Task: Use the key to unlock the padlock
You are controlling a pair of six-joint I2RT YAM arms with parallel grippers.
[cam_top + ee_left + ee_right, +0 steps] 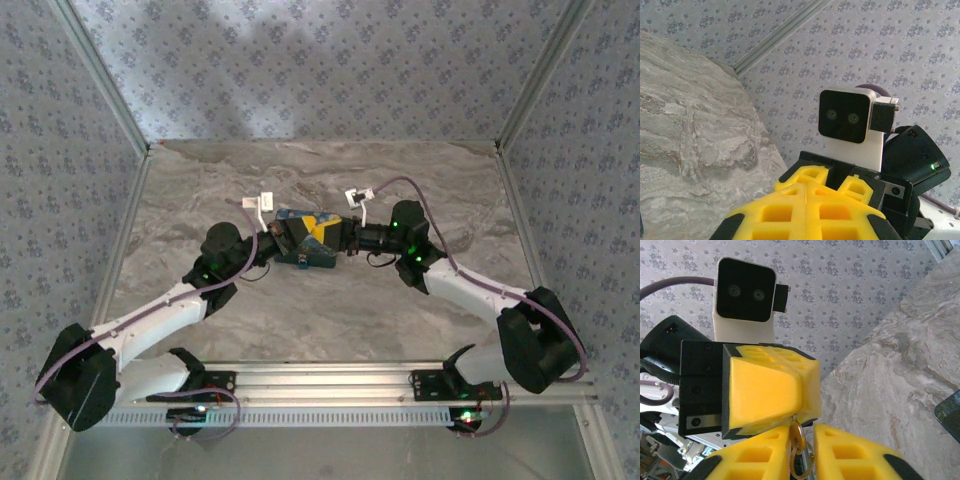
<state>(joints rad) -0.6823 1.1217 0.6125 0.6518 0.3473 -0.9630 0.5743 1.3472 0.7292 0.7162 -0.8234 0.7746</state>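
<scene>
In the top view both arms meet over the table's middle. My left gripper point(300, 238) point(807, 186) has its yellow fingers pressed flat together. The padlock is hidden; it is not squeezed between those pads. My right gripper point(332, 236) point(802, 442) is shut on the brass key point(797, 434), whose ring point(805, 467) hangs between the fingers. The key's tip runs up into the seam at the tips of the left gripper point(805, 410). The right gripper point(837, 182) faces the left one tip to tip.
A blue-and-yellow swirl-print box point(310, 260) lies on the marble table point(400, 310) right under the two grippers. A dark blue corner point(950, 410) shows at the right wrist view's edge. Patterned walls point(300, 70) enclose the table on three sides.
</scene>
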